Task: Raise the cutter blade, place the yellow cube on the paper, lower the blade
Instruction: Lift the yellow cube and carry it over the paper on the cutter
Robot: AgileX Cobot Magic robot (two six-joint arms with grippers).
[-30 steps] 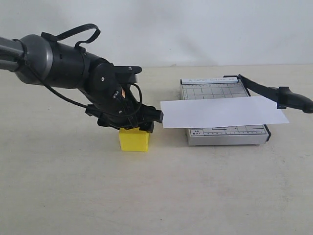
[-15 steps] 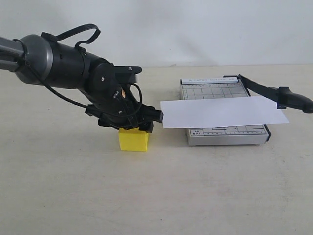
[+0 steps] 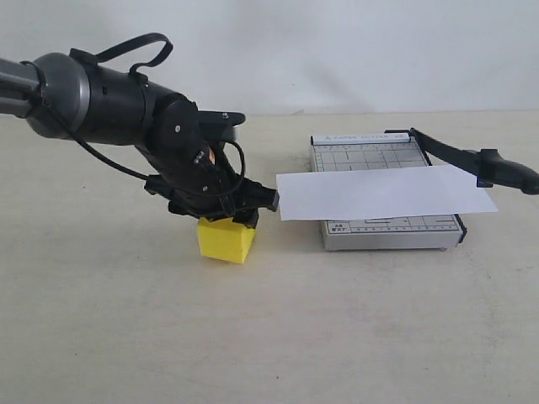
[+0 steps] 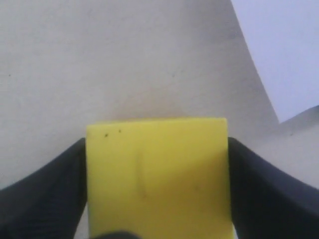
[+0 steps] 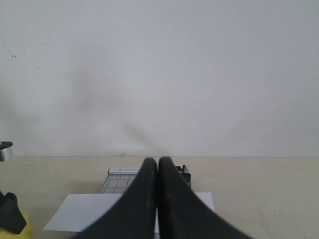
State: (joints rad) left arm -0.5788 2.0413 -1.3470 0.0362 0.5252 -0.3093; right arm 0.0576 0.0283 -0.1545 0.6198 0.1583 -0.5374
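As the left gripper (image 3: 224,221) pinches the yellow cube (image 3: 225,242), paper (image 3: 383,192) ends nearby.

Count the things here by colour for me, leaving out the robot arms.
Yellow: 1, cube
White: 1, paper
Grey and black: 1, paper cutter
Total: 3

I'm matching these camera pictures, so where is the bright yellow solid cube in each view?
Exterior view: bright yellow solid cube left of centre, gripped by the left hand.
Left wrist view: the cube large, between the black fingers.
Right wrist view: a yellow sliver at the picture's edge.
Shared landmark: the plain white paper strip, in all three.
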